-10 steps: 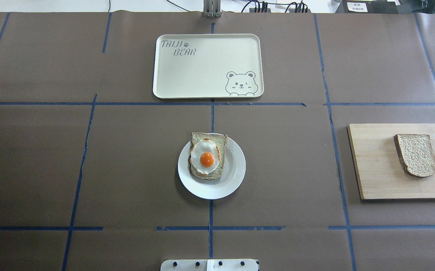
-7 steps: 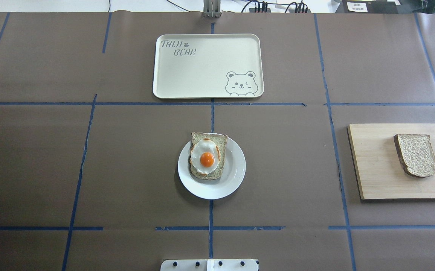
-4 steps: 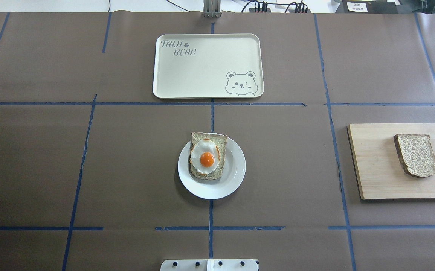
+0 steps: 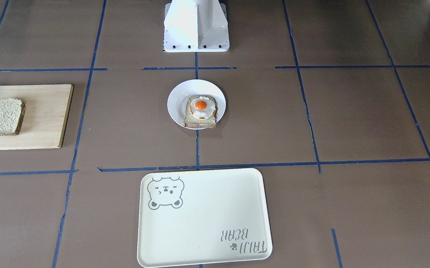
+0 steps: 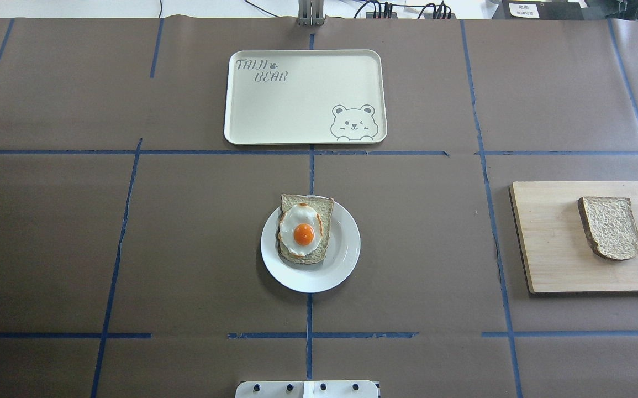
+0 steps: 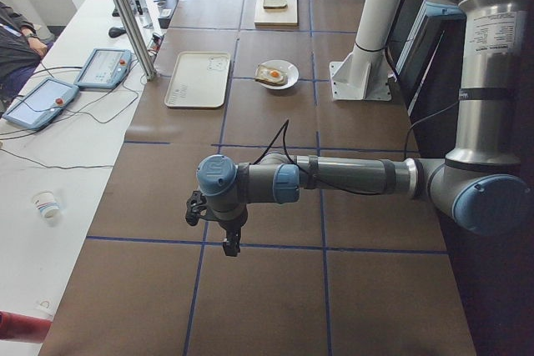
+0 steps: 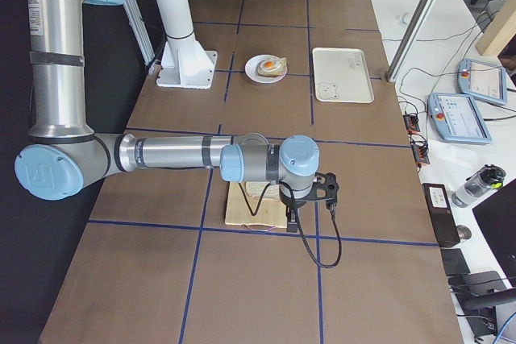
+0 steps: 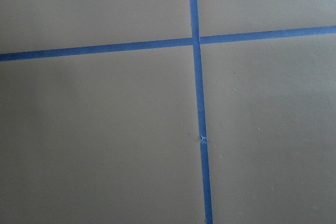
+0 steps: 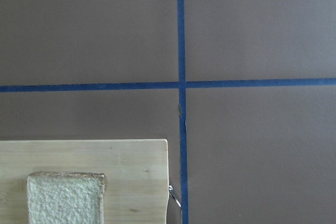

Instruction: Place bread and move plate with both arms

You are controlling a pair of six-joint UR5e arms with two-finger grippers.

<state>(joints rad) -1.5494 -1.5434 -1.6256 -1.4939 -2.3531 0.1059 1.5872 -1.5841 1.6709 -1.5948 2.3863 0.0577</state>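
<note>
The plain bread slice lies on a wooden cutting board at the table's right; it also shows in the front view and the right wrist view. The white plate sits at the table's centre and bears a slice with a fried egg. My left gripper hangs over bare table far to the left of the plate. My right gripper hovers just beyond the board's outer end. Both show only in the side views, so I cannot tell whether they are open or shut.
A cream tray with a bear drawing lies beyond the plate. The white base pedestal stands on the robot's side of the plate. Blue tape lines cross the brown table cover. Teach pendants and cables lie past the far edge.
</note>
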